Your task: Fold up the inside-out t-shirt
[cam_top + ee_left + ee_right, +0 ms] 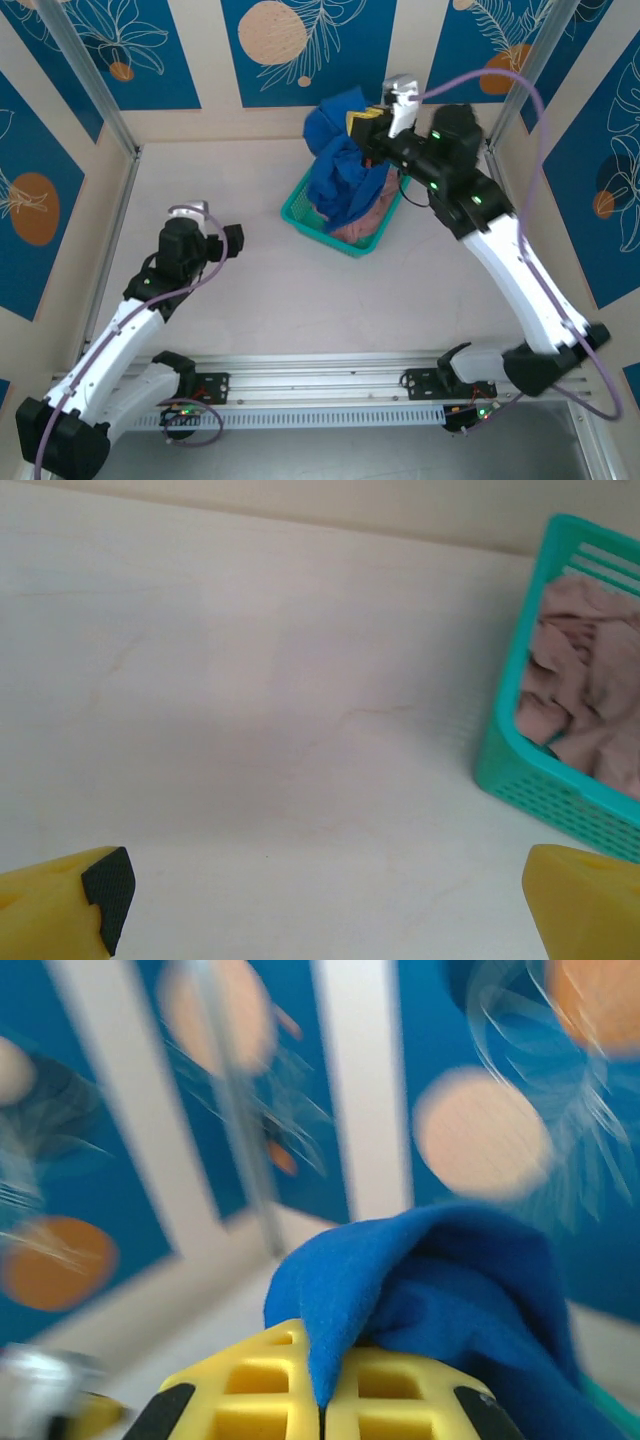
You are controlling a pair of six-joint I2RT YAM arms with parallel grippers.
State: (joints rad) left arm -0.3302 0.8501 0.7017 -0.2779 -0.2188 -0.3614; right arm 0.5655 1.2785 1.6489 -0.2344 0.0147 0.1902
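The inside-out t-shirt (338, 170) is a royal-blue bundle hanging above the teal basket (312, 224) at the back of the table. My right gripper (362, 128) is shut on a fold of the t-shirt (420, 1280), which is pinched between its yellow fingers (250, 1385) and lifted, the rest drooping into the basket. My left gripper (232, 243) hovers low over the bare table left of the basket; its yellow fingertips (70, 905) stand wide apart with nothing between them.
A dusty-pink garment (362, 222) lies in the basket (520, 780) under the blue cloth. Blue patterned walls and metal posts enclose the table on three sides. An aluminium rail (320, 375) runs along the near edge.
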